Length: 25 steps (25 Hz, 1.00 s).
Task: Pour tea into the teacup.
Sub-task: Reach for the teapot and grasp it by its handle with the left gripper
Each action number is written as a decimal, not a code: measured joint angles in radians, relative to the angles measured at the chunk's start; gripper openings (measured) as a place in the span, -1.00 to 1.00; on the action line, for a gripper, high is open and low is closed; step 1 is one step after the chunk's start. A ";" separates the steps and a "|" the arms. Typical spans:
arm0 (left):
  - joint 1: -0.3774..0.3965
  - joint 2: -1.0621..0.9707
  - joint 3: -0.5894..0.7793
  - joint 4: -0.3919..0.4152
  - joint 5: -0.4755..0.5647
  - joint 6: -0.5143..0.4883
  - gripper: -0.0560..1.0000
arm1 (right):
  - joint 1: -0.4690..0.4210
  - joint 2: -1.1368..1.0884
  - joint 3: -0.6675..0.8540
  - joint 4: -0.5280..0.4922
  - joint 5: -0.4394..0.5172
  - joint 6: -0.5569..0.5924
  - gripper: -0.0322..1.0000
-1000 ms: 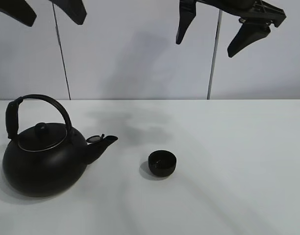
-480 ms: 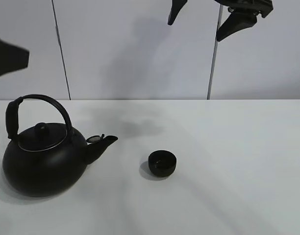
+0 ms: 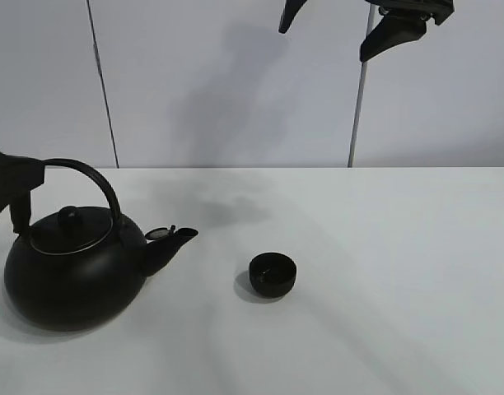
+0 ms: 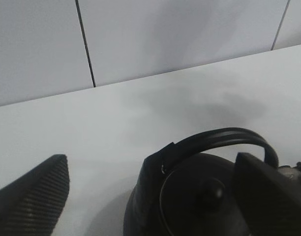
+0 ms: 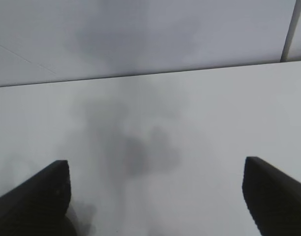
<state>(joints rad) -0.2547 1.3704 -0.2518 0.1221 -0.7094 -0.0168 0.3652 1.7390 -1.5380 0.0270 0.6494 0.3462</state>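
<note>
Plainly we see the cup (image 3: 273, 274) upright, mouth up; the kettle (image 3: 75, 276) spout aims toward it; left fingers (image 4: 35, 199) and right fingers (image 5: 37, 196) spread wide, empty.

The kettle (image 3: 75, 276) stands at the left of the table (image 3: 400, 288), spout toward the teacup (image 3: 273, 274) nearby. The left gripper (image 3: 11, 183) is beside its handle; the right gripper (image 3: 338, 29) hangs high, jaws apart.

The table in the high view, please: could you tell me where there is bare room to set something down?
Bare: everything right of the teacup, and the strip between the wall and the kettle. The gap between spout and teacup is narrow. Crowded at far left, where the open left gripper flanks the kettle's handle.
</note>
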 joint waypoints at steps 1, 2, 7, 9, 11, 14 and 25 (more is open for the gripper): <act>0.001 0.031 0.000 -0.004 -0.031 0.000 0.33 | 0.000 0.000 0.000 0.000 -0.003 0.000 0.33; 0.001 0.061 0.000 -0.010 -0.058 0.001 0.33 | 0.000 0.001 0.000 0.000 -0.005 0.000 0.33; 0.001 0.176 0.000 -0.029 -0.182 0.001 0.33 | 0.000 0.001 0.000 0.000 -0.013 0.000 0.33; 0.001 0.221 0.000 -0.041 -0.224 0.002 0.33 | 0.000 0.002 0.000 0.000 -0.013 0.000 0.33; 0.001 0.261 0.000 -0.049 -0.262 0.003 0.33 | 0.000 0.002 0.000 0.000 -0.014 0.000 0.33; 0.001 0.314 0.000 -0.069 -0.319 0.017 0.33 | 0.000 0.002 0.000 0.000 -0.014 0.000 0.33; 0.001 0.442 -0.006 -0.136 -0.428 0.028 0.33 | 0.000 0.002 0.000 0.000 -0.015 0.000 0.33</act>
<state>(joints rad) -0.2537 1.8126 -0.2582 -0.0137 -1.1369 0.0116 0.3652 1.7409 -1.5380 0.0270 0.6342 0.3466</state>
